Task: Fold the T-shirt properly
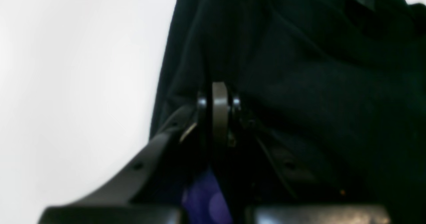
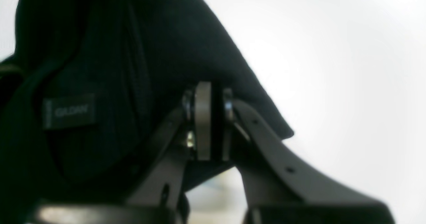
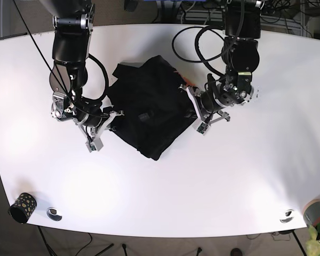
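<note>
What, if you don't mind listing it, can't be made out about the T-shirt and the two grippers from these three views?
- Left wrist view: T-shirt is blurred and underexposed; the left gripper blends into the dark cloth, so its grasp is unreadable.
- Right wrist view: right gripper looks closed on fabric, but blur hides how much.
- Base view: the bunched shirt hides its own sleeves and collar; both grippers too small to judge.
</note>
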You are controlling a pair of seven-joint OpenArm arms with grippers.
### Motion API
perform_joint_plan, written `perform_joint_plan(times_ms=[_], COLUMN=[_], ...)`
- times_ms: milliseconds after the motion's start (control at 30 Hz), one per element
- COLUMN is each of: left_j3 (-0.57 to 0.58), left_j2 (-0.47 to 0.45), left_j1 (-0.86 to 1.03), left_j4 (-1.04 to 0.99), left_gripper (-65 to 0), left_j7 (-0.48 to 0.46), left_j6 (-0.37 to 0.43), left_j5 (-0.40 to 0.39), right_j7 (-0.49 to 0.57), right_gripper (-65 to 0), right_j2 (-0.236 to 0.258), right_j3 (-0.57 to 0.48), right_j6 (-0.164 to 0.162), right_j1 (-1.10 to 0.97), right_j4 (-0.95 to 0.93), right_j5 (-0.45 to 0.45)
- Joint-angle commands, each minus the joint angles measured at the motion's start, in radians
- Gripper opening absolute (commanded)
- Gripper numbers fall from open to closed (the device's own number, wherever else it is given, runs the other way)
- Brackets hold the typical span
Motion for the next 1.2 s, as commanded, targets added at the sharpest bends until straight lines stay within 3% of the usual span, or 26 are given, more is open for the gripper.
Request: perform_joint_plan(times_ms=[0,200,433,733,900,1167], left_j3=[0.01,0.009,0.009,0.007,0.007,0.012], left_j2=[0.002,0.0,0.0,-0.001,0.002,0.003], left_j1=[0.001,0.012,-0.04,-0.15,-0.184,-0.098], left_j4=[0.037,0.112,0.149,-0.006,-0.121,-0.103], left_gripper=[-65.0,-65.0,-65.0,-65.0,-65.0,-65.0], left_j7=[0.008,0.007,0.005,-0.001,-0.001,0.005], left_j6=[-0.003,-0.003,-0.001,0.002,0.002,-0.001], left_j5=[0.005,0.003,0.006,0.008,0.005,0.003], right_j7=[-0.023,-0.055,-0.134,-0.135,-0.131,-0.131], right_gripper=[-60.9,-60.9,-60.9,-60.9,-60.9,-60.9], right_j2=[0.004,0.01,0.03,0.032,0.029,0.017], right_j3=[-0.005,0.001,0.062,0.138,0.136,0.134], right_j6=[-0.006,-0.004,-0.01,-0.01,-0.01,-0.006], right_j1=[0.022,-0.041,-0.21,-0.407,-0.43,-0.304], right_j4=[0.022,0.211,0.469,0.481,0.473,0.324], right_j5=[-0.016,0.025,0.185,0.387,0.386,0.257])
